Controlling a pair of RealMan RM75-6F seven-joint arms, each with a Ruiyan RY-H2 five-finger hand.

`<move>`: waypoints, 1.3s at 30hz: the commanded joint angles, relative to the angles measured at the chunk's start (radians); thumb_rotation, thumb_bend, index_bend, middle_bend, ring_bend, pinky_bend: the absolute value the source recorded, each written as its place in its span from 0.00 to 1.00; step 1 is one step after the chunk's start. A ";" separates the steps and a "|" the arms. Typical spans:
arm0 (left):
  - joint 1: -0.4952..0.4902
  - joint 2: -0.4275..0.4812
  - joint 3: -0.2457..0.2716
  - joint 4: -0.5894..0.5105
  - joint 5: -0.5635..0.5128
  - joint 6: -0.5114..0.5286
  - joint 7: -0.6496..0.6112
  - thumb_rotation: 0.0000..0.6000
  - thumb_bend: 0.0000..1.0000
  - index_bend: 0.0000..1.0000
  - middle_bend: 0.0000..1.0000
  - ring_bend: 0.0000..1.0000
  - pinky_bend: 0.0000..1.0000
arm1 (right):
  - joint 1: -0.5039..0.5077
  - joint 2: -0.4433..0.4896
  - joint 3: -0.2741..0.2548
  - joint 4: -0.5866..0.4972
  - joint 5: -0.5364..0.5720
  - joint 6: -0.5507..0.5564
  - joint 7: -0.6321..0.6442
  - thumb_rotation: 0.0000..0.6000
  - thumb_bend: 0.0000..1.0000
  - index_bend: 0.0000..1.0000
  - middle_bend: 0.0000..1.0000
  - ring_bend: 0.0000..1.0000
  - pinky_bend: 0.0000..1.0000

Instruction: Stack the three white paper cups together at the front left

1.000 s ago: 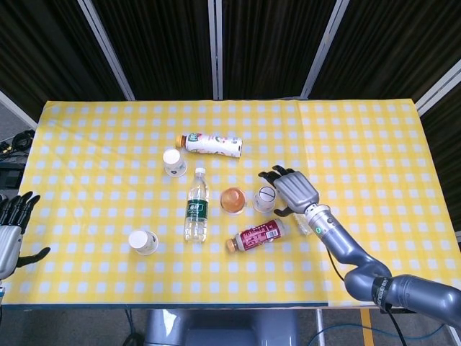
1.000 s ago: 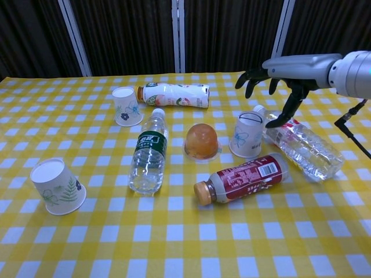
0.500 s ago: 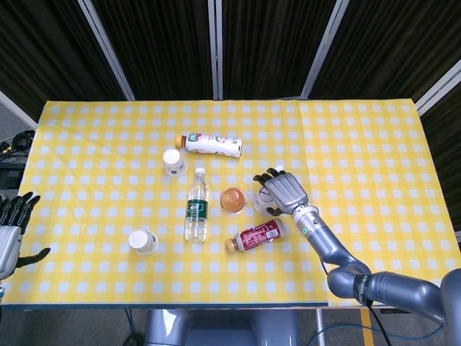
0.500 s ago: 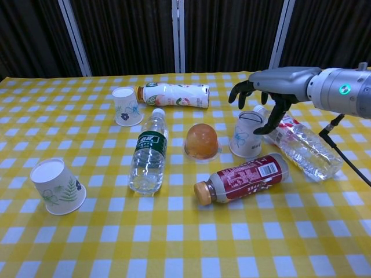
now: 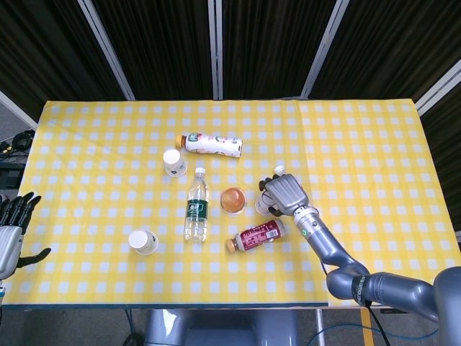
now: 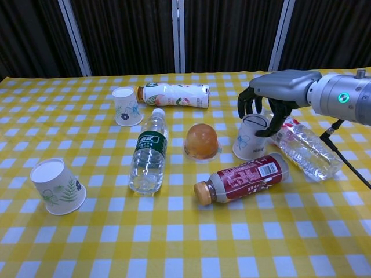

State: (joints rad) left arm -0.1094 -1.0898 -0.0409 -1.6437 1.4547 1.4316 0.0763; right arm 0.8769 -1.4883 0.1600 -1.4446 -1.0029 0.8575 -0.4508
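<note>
**Right hand closes on the centre-right cup; two cups untouched**

The right hand (image 6: 262, 110) has come down from an open hover a second ago and now curls over the rim of the white paper cup with a faint blue print (image 6: 249, 137), thumb and fingers on opposite sides of its wall. Judged a grasp being completed; the cup has not left the yellow-and-white checked counter (image 6: 174, 243). The left hand (image 5: 10, 229) has stayed spread and empty at 9 o'clock, off the counter edge.

Cup positions: the gripped cup sits at about 3 o'clock of the orange jelly cup (image 6: 202, 141); the white paper cup with blue flower print (image 6: 126, 106) stands at 11 o'clock; the white paper cup with green leaf print (image 6: 57, 186) stands at 8 o'clock, already front left. No stacking is done.

Labels: the clear bottle with green label (image 6: 147, 153), red-labelled bottle with orange cap (image 6: 240, 178) and white bottle with orange cap (image 6: 173, 95) carry printing too small to read.
</note>
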 commanded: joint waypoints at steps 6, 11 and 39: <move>-0.002 -0.001 0.002 0.001 0.000 -0.004 0.000 1.00 0.00 0.00 0.00 0.00 0.00 | -0.024 0.067 0.026 -0.100 -0.093 0.061 0.078 1.00 0.24 0.42 0.47 0.38 0.48; 0.001 0.002 0.004 -0.004 0.009 0.004 -0.004 1.00 0.00 0.00 0.00 0.00 0.00 | -0.051 0.163 0.037 -0.228 -0.169 0.113 0.108 1.00 0.25 0.42 0.47 0.38 0.48; -0.002 0.007 0.005 -0.002 0.013 0.003 -0.016 1.00 0.00 0.00 0.00 0.00 0.00 | 0.044 0.106 -0.086 -0.378 -0.567 -0.063 0.075 1.00 0.29 0.43 0.48 0.38 0.48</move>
State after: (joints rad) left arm -0.1114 -1.0833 -0.0363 -1.6453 1.4675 1.4342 0.0607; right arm 0.9103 -1.3652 0.0676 -1.8308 -1.5837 0.8085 -0.3601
